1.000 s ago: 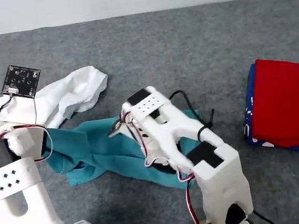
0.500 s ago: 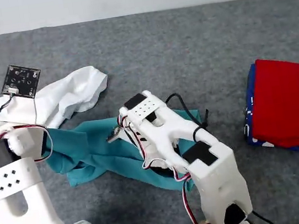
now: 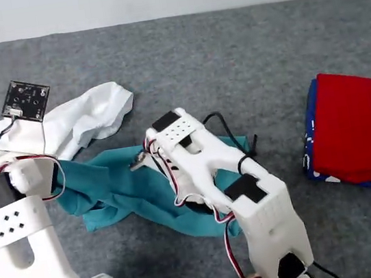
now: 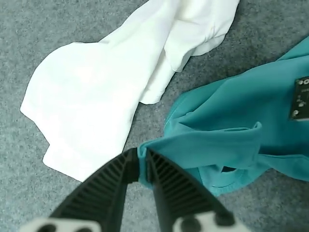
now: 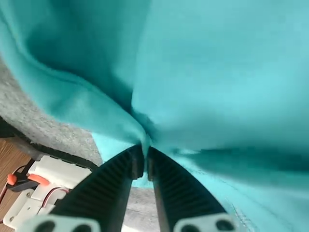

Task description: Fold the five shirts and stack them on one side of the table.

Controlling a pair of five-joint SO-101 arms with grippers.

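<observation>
Two folded shirts, red shirt (image 3: pixel 360 125) atop blue shirt (image 3: pixel 312 136), sit at the grey tabletop's (image 3: pixel 230 63) right side in the high view, as the right arm (image 3: pixel 203 164) has edged leftward over the crumpled teal shirt (image 3: pixel 120 189). Left wrist view: the left hand (image 4: pixel 140 166) pinches the teal hem just beside the white shirt (image 4: pixel 91 92). Right wrist view: the right hand (image 5: pixel 144 162) is clamped on a teal fold. Spreading looks under way, with the folding yet to come.

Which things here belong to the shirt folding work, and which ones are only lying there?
Job: teal shirt, pinched by left gripper and right gripper; white shirt; folded red shirt on blue shirt.
Only lying there: gray table cover.
</observation>
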